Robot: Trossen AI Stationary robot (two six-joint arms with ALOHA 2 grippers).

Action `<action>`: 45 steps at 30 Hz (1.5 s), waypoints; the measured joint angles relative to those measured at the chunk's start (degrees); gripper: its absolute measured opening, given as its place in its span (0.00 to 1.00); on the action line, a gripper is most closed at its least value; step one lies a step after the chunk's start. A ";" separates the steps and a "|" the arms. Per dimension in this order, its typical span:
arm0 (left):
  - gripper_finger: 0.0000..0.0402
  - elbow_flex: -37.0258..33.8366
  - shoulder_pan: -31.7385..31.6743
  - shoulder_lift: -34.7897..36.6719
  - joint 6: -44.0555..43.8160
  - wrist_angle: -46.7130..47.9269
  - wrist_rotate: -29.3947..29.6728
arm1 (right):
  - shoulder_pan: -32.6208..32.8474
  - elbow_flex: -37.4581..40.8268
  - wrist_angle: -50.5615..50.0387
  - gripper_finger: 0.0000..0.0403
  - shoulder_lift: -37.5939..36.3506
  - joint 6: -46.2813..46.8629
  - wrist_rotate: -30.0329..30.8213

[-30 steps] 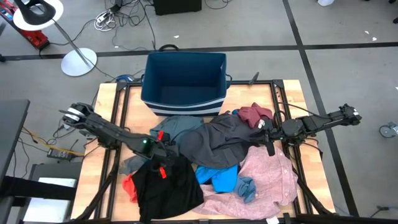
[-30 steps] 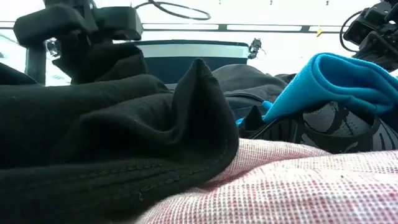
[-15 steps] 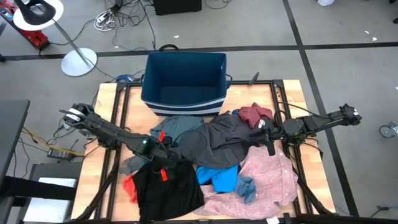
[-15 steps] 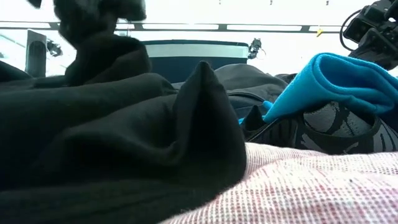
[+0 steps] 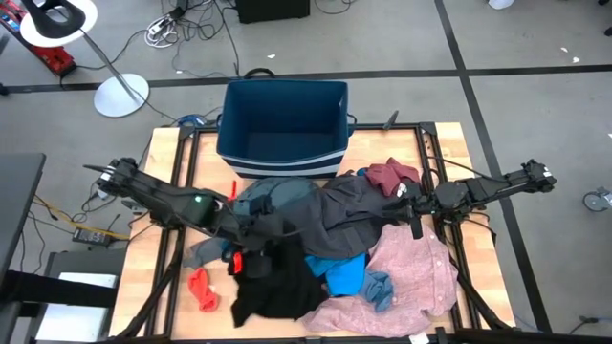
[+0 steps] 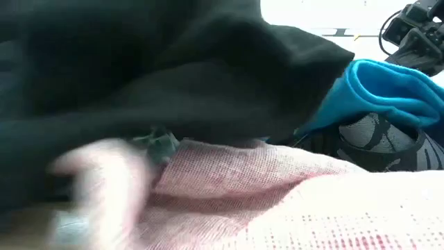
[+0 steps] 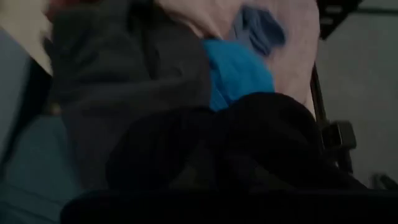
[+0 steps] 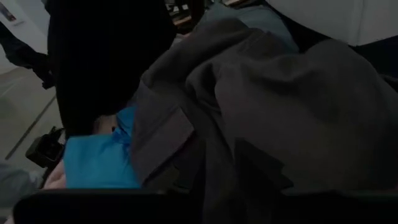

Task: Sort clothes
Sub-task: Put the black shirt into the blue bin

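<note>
The clothes lie heaped on the wooden table (image 5: 167, 153) in front of the blue bin (image 5: 282, 119). My left gripper (image 5: 244, 248) is shut on the black garment (image 5: 273, 287), raised above the pile's left side. The black garment fills the top of the low view (image 6: 173, 62). A dark grey garment (image 5: 344, 215) lies across the middle, over a bright blue piece (image 5: 339, 272) and the pink shirt (image 5: 411, 272). A small red piece (image 5: 203, 290) lies bare at the near left. My right gripper (image 5: 409, 215) rests at the dark grey garment's right edge. My left gripper holds a bunched-up part of the black garment (image 7: 242, 149) near its far edge, slanting down from the table's left. The cloth hides the fingers. The garment hangs gathered below the gripper, and its lower end (image 5: 277, 301) lies on the pink shirt and the table.
A maroon piece (image 5: 392, 175) and a teal-grey garment (image 5: 273, 196) lie near the bin. A small blue piece (image 5: 378, 287) sits on the pink shirt. Black frame rails (image 5: 182, 182) run along the table's sides. A lamp stand (image 5: 120, 96) is on the floor beyond.
My left gripper has risen with the black garment. The garment's far part has been drawn up and the cloth has gathered toward the right, which uncovers the small red piece. Its near end stays on the pile. My right arm has kept still.
</note>
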State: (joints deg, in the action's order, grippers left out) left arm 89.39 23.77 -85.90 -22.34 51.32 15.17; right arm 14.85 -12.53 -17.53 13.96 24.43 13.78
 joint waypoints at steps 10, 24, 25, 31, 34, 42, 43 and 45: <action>0.00 6.66 -1.97 -0.03 1.38 1.18 5.28 | 0.00 0.00 0.22 0.22 0.00 0.00 -0.02; 0.00 20.35 -11.58 -0.03 11.45 1.13 8.03 | 0.02 0.00 1.41 0.22 0.00 0.00 -0.02; 0.00 21.85 -12.38 -0.03 12.42 1.10 8.46 | 0.02 0.00 1.47 0.22 0.00 0.00 -0.02; 0.00 31.60 -16.89 0.04 21.78 -1.44 12.39 | 0.01 0.00 1.50 0.22 0.02 0.00 -0.02; 0.00 35.82 -18.91 0.02 27.89 -4.16 14.61 | 0.00 0.00 1.61 0.22 0.00 0.00 -0.02; 0.00 39.09 -26.24 0.08 44.34 -18.85 18.46 | 0.02 0.00 1.62 0.22 0.01 0.00 -0.02; 0.00 39.07 -27.37 0.04 46.32 -20.77 18.48 | 0.02 0.00 1.61 0.22 0.00 0.00 -0.02; 0.00 39.03 -29.41 -0.14 50.24 -24.82 18.56 | 0.02 0.00 1.63 0.22 0.00 0.00 -0.02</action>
State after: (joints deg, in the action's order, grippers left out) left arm 128.42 -5.64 -86.04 27.90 26.49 33.73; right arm 14.87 -12.53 -15.90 13.96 24.43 13.76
